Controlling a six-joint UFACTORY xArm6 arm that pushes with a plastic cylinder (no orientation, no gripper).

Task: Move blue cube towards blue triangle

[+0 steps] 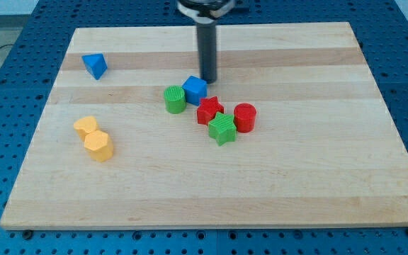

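Note:
The blue cube (195,89) sits near the middle of the wooden board, touching a green cylinder (175,99) on its left. The blue triangle (95,66) lies far off at the view's upper left. My tip (209,79) stands just to the upper right of the blue cube, very close to or touching its far corner. The dark rod rises from there to the view's top.
A red star (209,109), a green star (222,128) and a red cylinder (245,117) cluster just below right of the blue cube. Two yellow blocks (86,127) (98,145) lie at the left. The board (296,191) rests on a blue perforated table.

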